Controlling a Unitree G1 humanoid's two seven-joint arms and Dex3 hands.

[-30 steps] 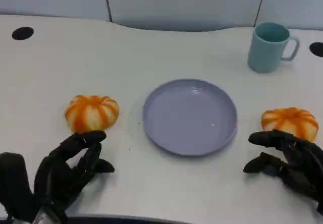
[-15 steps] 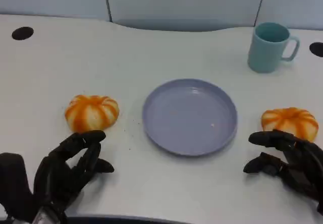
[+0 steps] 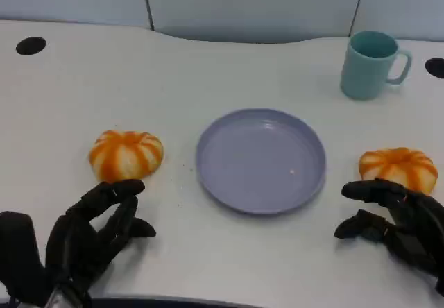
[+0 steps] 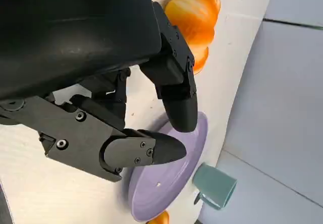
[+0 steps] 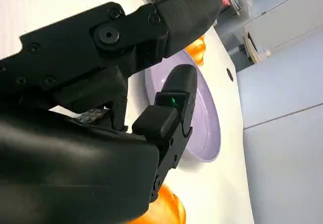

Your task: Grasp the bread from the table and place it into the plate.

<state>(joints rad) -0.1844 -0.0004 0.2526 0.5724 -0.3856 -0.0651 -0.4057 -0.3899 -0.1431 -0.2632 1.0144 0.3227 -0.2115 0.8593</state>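
A: Bench (image 3: 208,65), white, seen from the head. Purple plate (image 3: 261,159) at the middle, bare. Two orange-striped buns on the bench: left bun (image 3: 126,155) toward the left edge beside the plate, right bun (image 3: 398,168) toward the right edge, on the plate's other side.

B: Hands?

A: Left hand (image 3: 87,235) low at the near edge, just short of the left bun, fingers apart, holding nothing. Topmost fingertip sits close under the bun; cannot tell whether it touches.

B: And the right?

A: Right hand (image 3: 395,218) at the near right corner, fingers spread and empty, knuckles right up against the near side of the right bun. Contact unclear.

B: Wrist cameras?

A: Left wrist view: left hand (image 4: 151,118) with fingers parted, the left bun (image 4: 194,12) beyond them, plate (image 4: 171,183) farther on. Right wrist view: right hand (image 5: 161,72) loose, the plate (image 5: 204,118) past the fingers, the right bun (image 5: 166,206) tucked under the hand.

B: Anything else?

A: Teal mug (image 3: 371,64) near the far right corner, upright, handle facing the right edge. Dark round hole (image 3: 30,45) at the far left.
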